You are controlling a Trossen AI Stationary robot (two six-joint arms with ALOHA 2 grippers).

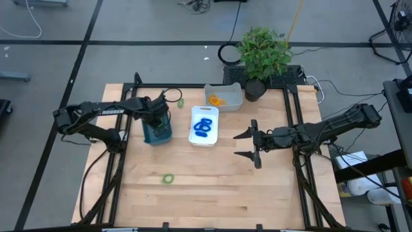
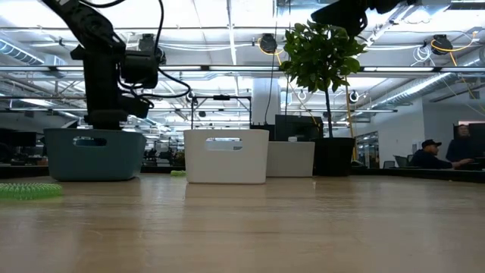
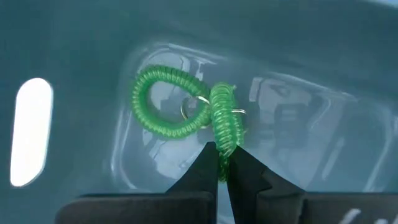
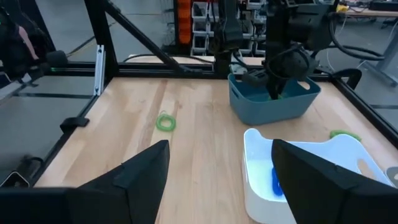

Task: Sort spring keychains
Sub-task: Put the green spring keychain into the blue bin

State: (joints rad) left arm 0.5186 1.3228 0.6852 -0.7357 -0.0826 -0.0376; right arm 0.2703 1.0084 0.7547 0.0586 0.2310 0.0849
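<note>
Behind your wooden worktop [image 1: 212,187] you see a grey floor [image 1: 154,26], a potted plant [image 1: 262,55], ceiling striplights [image 2: 227,30], and seated people [image 2: 432,155] at distant desks.

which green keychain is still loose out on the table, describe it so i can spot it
Start at the teal bin under the left arm, then look toward the near table edge. The green spring keychain lies alone on bare wood there; another green one sits behind the bin.

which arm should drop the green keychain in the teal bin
Left. Its gripper is already inside the teal bin, jaws shut on a green keychain. The right gripper is open over bare table.
</note>
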